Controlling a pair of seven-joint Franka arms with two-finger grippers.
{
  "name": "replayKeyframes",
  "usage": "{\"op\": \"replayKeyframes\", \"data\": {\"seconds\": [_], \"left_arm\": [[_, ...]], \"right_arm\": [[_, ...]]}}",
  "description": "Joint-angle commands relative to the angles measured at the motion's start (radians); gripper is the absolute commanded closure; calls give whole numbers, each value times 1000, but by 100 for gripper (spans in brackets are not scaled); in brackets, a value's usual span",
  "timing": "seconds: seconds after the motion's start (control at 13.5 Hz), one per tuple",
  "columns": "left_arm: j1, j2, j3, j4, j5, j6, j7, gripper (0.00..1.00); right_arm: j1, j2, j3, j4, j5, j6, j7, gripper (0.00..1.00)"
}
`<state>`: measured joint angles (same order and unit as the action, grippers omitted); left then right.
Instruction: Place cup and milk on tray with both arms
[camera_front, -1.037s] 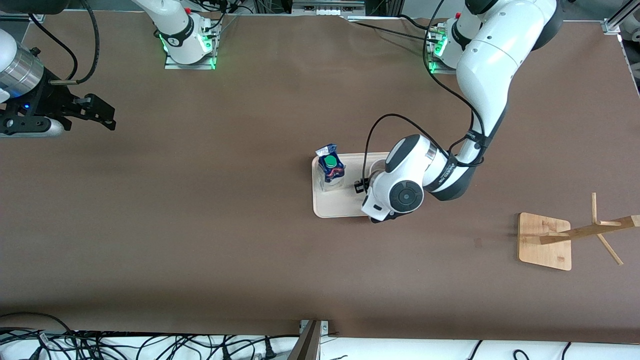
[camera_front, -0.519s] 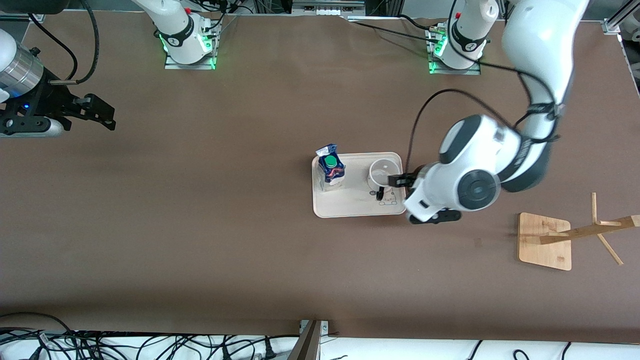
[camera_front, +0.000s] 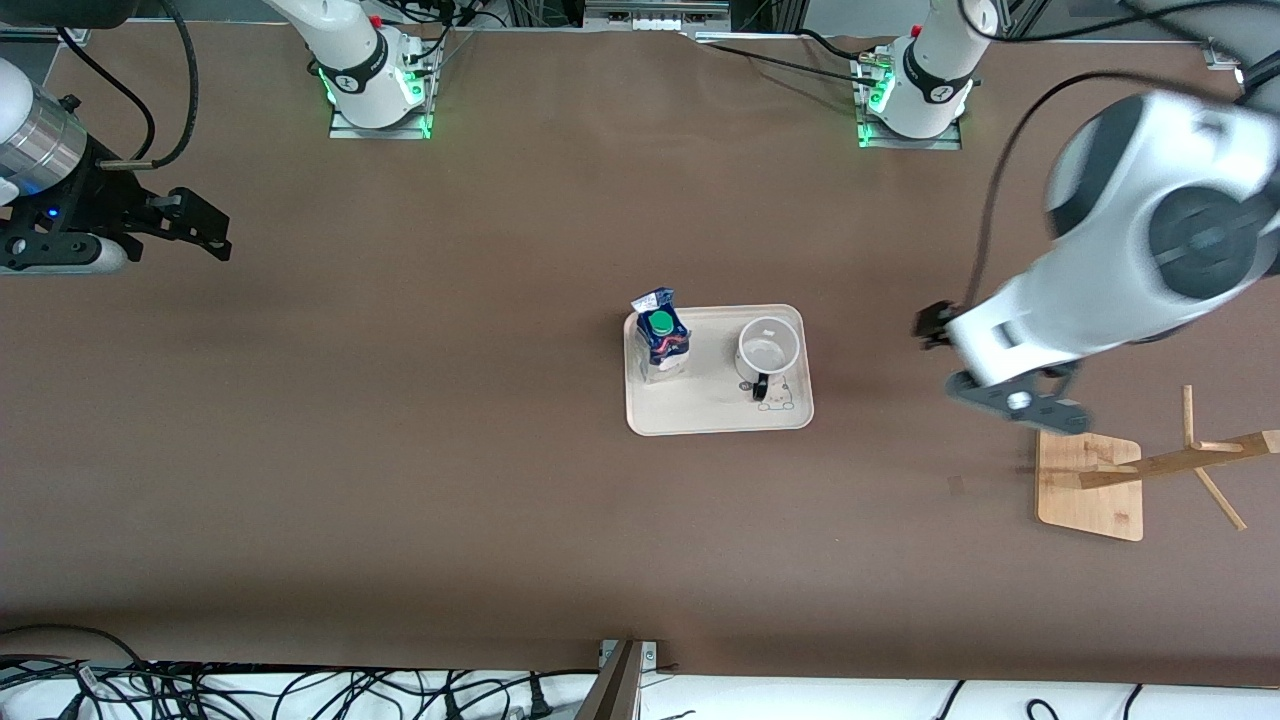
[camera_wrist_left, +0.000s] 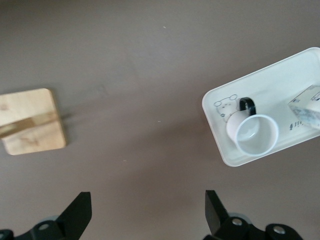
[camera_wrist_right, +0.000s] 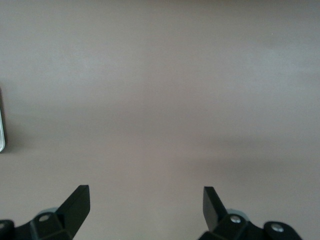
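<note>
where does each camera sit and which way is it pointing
Front view: high across the table, facing both bases; shows the tray with milk and cup, the left gripper and right gripper over bare table.
Left wrist view: looks down past open fingertips at tray, cup and wooden stand.
Right wrist view: looks down past open fingertips at bare table.
Front and left wrist views share tray, cup, milk, stand.

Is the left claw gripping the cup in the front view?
No: the cup stands free on the tray, and the open left claw holds nothing over bare table.
</note>
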<state>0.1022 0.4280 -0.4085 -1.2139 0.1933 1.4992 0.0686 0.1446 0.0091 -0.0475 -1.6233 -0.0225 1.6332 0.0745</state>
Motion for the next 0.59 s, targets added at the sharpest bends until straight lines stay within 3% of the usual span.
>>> {"op": "replayKeyframes", "data": {"seconds": [0.0, 0.15, 0.3, 0.52], "left_arm": [[68, -60, -10, -21, -2, -8, 100, 0], [76, -122, 16, -48, -49, -4, 116, 0], [4, -228, 145, -146, -77, 9, 112, 0], [-117, -400, 389, -385, -277, 189, 100, 0]], "right_arm": [[-16, 8, 12, 22, -1, -21, -9, 0], [-16, 8, 12, 22, -1, -24, -4, 0], [-16, 8, 12, 22, -1, -24, -4, 0], [-16, 8, 11, 22, -1, -21, -4, 0]]}}
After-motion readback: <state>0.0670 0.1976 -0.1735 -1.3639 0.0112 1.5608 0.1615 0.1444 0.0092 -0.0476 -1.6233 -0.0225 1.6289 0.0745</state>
